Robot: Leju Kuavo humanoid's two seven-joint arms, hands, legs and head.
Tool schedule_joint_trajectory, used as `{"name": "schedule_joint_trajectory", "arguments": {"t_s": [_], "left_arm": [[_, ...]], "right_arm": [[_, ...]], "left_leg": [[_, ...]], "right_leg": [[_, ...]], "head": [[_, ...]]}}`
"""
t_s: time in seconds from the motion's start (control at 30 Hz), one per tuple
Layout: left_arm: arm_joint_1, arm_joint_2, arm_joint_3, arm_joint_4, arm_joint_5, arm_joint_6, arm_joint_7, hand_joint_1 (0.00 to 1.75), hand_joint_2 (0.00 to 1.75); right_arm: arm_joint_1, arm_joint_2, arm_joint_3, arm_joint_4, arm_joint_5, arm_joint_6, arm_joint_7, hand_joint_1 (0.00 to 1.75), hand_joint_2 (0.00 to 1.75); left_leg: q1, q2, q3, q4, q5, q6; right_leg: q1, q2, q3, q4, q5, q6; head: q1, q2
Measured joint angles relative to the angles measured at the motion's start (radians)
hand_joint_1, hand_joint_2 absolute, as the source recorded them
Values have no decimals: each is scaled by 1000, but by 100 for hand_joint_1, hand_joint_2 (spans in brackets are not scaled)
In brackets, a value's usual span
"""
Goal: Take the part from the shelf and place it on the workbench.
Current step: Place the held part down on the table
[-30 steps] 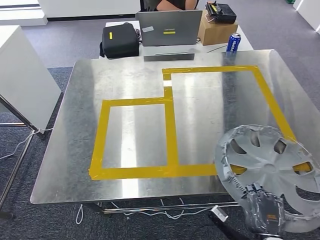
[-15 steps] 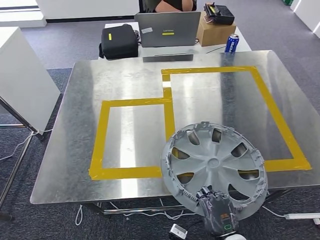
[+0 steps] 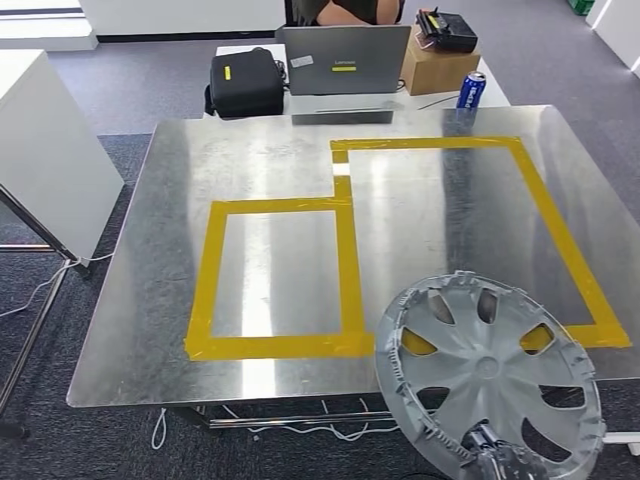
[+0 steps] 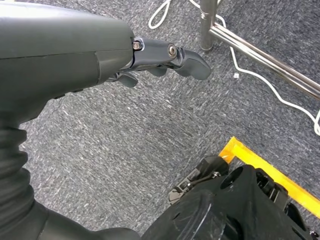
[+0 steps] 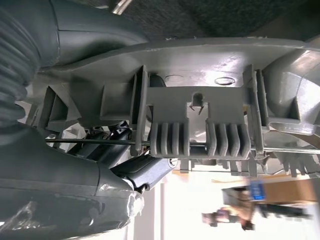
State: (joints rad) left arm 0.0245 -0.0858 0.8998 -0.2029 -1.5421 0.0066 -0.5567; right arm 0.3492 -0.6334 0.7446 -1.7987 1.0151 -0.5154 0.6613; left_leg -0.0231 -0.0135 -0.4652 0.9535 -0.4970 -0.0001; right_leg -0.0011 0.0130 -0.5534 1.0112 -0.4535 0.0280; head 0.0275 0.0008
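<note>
1. Up top, your head view gives you the whole hubcap (image 3: 487, 375): one grey wheel cover, tilted, its far part over the near right corner of the steel workbench (image 3: 151, 300) and its near rim hanging past the edge.
2. Your right hand (image 3: 498, 465) sits at that near rim, grasping it; the right wrist view brings you close to the hubcap's ribbed inner side (image 5: 200, 120), with the thumb (image 5: 94, 35) on one face of the rim and darker fingers (image 5: 143, 172) on the other.
3. Your left wrist view looks at grey carpet: the left hand (image 4: 113, 55) is released, fingers out straight, nothing in it, with a white cable (image 4: 264, 85) and a chrome table leg (image 4: 205, 22) beyond its fingertips.
4. Beyond the right hand you can count two yellow tape rectangles (image 3: 343, 270) sharing a side, both holding nothing but bare metal.
5. Farther off stand one laptop (image 3: 346, 60), one black case (image 3: 245, 80), one cardboard box (image 3: 434, 65) and one blue can (image 3: 471, 90).
</note>
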Motion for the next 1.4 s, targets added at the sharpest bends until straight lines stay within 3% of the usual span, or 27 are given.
{"name": "schedule_joint_trajectory", "arguments": {"t_s": [0.1,0.17,0.37,0.47,0.67,0.8,1.2,1.3,1.4], "left_arm": [[5,0,0,0,0,2,-9,0,175],[7,0,1,0,0,2,-15,0,175],[10,0,1,0,-1,2,-23,0,175],[11,0,1,0,-2,2,-25,0,175],[11,0,3,0,-2,2,-26,0,175],[11,0,7,0,-2,1,-26,0,175],[10,1,8,0,-2,2,-26,0,175],[10,1,8,0,-2,2,-28,0,175],[10,1,8,0,-2,4,-30,0,175]], "right_arm": [[61,-69,-57,-15,-55,-74,-5,175,175],[107,-86,-126,-13,-84,-89,-63,175,175],[202,-62,-348,4,-98,-18,-232,175,175],[233,-9,-448,9,-64,44,-323,175,175],[246,197,-730,26,43,222,-617,175,175],[245,302,-851,28,72,253,-666,175,175],[235,425,-982,33,137,297,-741,175,175],[217,451,-1040,38,138,335,-806,175,175],[181,490,-1152,42,157,409,-924,175,175]], "left_leg": [[0,0,1,0,-1,2],[0,0,2,0,-1,3],[0,0,1,0,-1,6],[0,0,1,0,-1,6],[0,1,1,0,-1,6],[0,0,1,0,-1,7],[0,0,0,0,-1,7],[0,0,0,0,-1,7],[0,0,0,0,-1,7]], "right_leg": [[1,-1,2,-4,0,0],[1,-1,5,-5,1,1],[1,0,7,-9,3,5],[1,0,7,-9,4,6],[1,1,6,-9,4,6],[1,0,6,-9,4,6],[1,0,6,-9,4,6],[1,0,6,-9,4,6],[1,0,6,-9,4,6]], "head": [[0,0],[0,0],[0,0],[0,0],[0,0],[0,0],[0,0],[0,0],[0,0]]}}
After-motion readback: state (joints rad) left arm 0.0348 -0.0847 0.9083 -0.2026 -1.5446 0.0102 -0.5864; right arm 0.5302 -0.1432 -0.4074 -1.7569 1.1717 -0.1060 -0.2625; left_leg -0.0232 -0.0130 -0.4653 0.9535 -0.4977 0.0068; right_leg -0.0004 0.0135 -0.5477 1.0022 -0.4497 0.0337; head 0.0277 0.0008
